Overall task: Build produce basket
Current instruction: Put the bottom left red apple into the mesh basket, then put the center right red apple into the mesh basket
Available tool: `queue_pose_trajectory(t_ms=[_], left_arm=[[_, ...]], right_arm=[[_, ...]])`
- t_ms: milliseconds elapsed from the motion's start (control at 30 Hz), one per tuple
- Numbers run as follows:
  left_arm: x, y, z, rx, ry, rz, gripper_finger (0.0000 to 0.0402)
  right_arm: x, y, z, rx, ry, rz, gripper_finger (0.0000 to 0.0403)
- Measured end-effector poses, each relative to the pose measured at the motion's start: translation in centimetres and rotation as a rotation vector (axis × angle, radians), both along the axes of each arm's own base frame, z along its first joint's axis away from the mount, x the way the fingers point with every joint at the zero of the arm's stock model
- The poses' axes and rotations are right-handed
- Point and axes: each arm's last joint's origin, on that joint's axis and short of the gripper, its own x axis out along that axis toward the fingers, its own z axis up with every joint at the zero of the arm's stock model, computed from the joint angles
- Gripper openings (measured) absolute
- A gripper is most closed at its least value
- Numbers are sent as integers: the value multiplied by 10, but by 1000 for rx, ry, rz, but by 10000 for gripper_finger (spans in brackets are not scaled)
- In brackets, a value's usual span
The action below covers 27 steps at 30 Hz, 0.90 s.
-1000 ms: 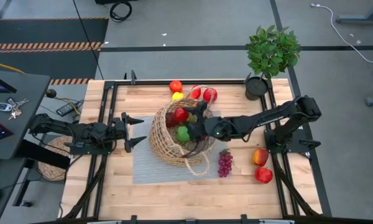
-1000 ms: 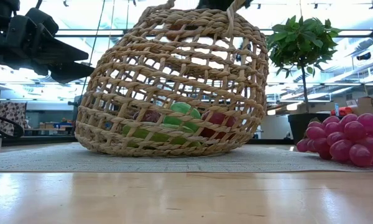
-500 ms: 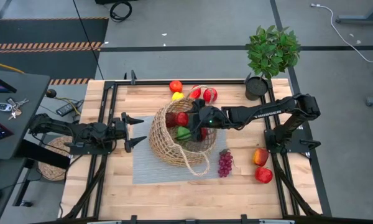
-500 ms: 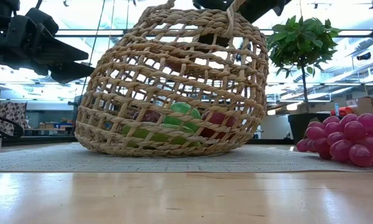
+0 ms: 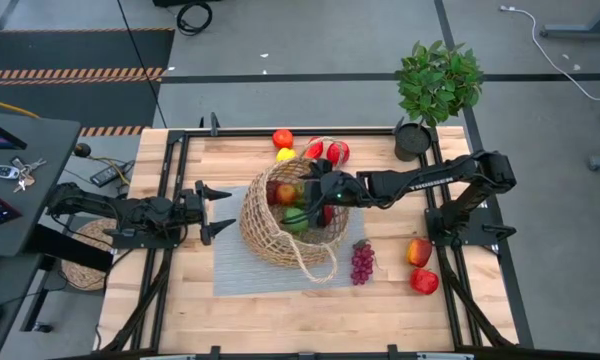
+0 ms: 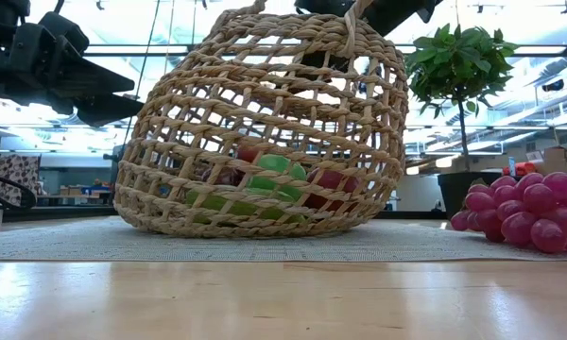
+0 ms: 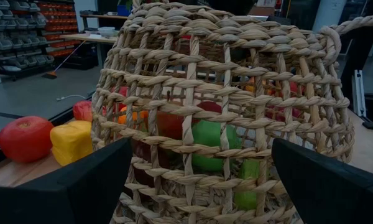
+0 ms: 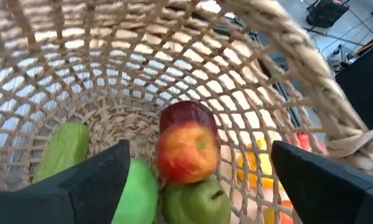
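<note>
The tan wicker basket (image 5: pixel 280 225) stands upright on a grey mat (image 5: pixel 230 272), its looped handle (image 5: pixel 320 266) toward the near edge. My right gripper (image 5: pixel 308 187) hovers open at the basket's mouth. Below its spread fingers (image 8: pixel 93 180) a red-and-yellow apple (image 8: pixel 188 149) sits on a green apple (image 8: pixel 196 202) and other produce. My left gripper (image 5: pixel 216 211) waits open just left of the basket (image 7: pixel 224 106). Purple grapes (image 5: pixel 362 262) lie on the table right of the handle.
A red fruit (image 5: pixel 282 138), a yellow bell pepper and two red pieces (image 5: pixel 327 151) lie behind the basket. Two apples (image 5: pixel 421 266) sit near my right arm's base. A potted plant (image 5: pixel 435 88) stands at the far right corner. Bare wood lies along the near edge.
My right gripper has moved a little lower over the basket's mouth and opened. It has let go of the red-and-yellow apple, which has dropped among the fruit inside the basket. The basket has stayed in place.
</note>
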Motion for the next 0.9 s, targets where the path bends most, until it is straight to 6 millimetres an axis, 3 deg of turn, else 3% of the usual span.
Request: queue_pose_trajectory(t_ms=[100,300,567,767,900], left_arm=[[0,0,0,0,0,0,394],[0,0,0,0,-1,0,394],[0,0,0,0,-1,0,394],[0,0,0,0,-1,0,394],[0,0,0,0,0,0,394]], right_arm=[[-3,1,9,2,-3,2,392],[-12,11,49,14,-70,26,383],[-57,20,102,146,-138,-17,382],[-103,22,113,291,-65,-104,381],[-127,25,107,377,16,-172,381]])
